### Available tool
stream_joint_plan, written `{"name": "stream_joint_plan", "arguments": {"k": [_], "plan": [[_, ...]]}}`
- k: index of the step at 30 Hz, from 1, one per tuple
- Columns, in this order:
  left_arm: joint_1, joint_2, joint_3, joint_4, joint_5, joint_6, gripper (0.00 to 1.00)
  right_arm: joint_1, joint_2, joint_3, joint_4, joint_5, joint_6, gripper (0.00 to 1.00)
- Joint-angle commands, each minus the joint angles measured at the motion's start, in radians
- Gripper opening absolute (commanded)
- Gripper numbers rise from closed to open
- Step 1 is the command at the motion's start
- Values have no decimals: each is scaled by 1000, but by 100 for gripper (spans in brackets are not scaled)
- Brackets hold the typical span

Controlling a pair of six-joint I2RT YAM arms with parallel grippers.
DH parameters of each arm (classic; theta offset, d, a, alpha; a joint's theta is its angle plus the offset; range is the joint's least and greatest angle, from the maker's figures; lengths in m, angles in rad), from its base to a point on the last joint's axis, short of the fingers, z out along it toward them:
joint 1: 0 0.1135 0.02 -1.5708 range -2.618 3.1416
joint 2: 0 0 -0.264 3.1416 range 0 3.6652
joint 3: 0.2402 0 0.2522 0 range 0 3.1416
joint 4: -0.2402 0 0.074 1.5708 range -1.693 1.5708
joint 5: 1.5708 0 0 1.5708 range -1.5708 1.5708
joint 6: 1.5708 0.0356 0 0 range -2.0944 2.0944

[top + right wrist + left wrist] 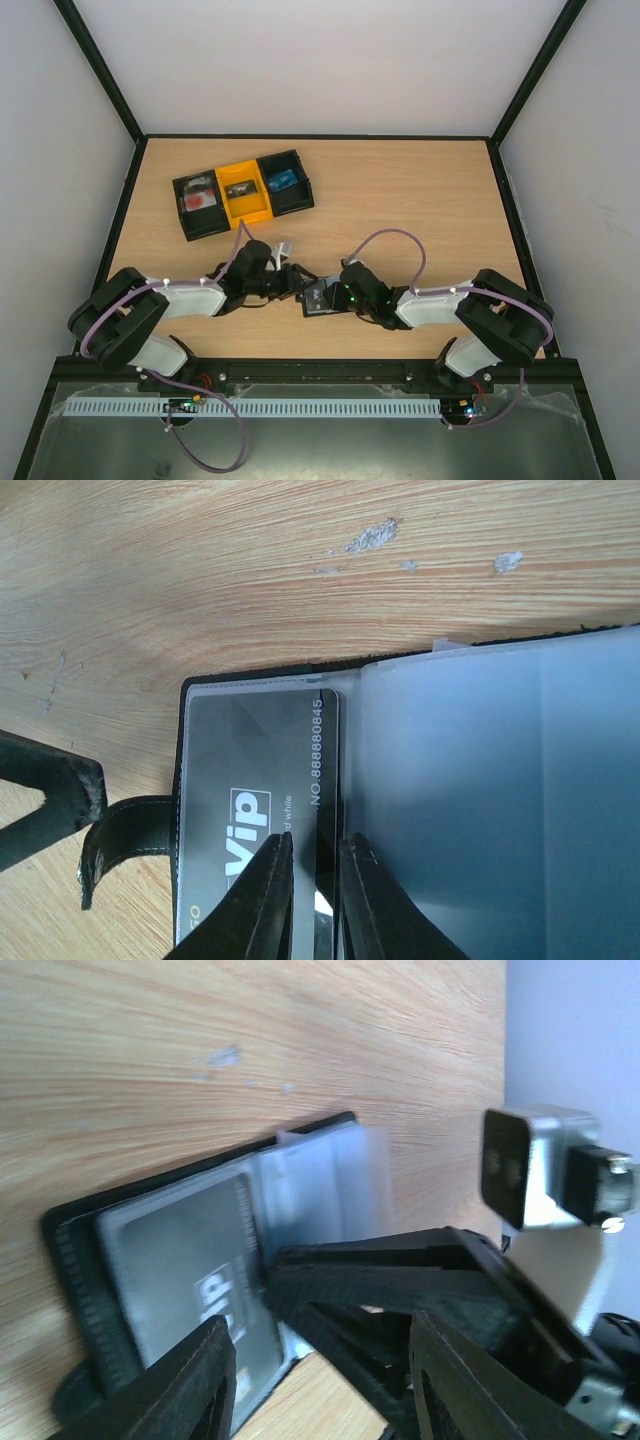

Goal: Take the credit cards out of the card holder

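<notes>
Near the far-left corner of the tabletop [420, 200] sits a black-and-yellow tray [248, 214], well apart from the work. We judge it to be the drop-off place, though a few things already lie in it.

Moving right, the left gripper [288, 281] hangs low close to the near edge, left of the middle. In its wrist view its fingers [195, 1380] are spread wide and hold nothing. One finger sits over the tab end of the card holder [317, 298]; whether it touches we cannot tell. We read this as a bracing pose, meant to keep the wallet from sliding when a card is drawn.

The card holder lies open and flat on the wood by the near edge, about midway between the left and right edges, its short black tab [125, 825] pointing left. A grey credit card [255, 770] printed "VIP" is in the left pocket, and frosted sleeves [500, 800] fold out to the right.

The right gripper [312, 875] reaches in from the right. Its fingers are drawn almost together, only a sliver apart, astride the card's right edge where it meets the sleeves. We judge that it is about to pinch the card to slide it out, since that edge is the only part offering a hold.
</notes>
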Motion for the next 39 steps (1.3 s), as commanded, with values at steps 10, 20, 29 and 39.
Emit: {"name": "stream_joint_plan", "arguments": {"k": [10,20,29,39], "plan": [[-29,97,94,-91,-70,57,51,5,43,-17,19,14,-11,16],[-10,86,64,-144,-122,81,36,4,33,-19,16,18,-10,16],[-8,113,63,-123,-104,82,28,5,1,-9,-2,32,-7,17],[-8,62,53,-138,-117,75,17,4,-50,-29,-7,55,11,17]]}}
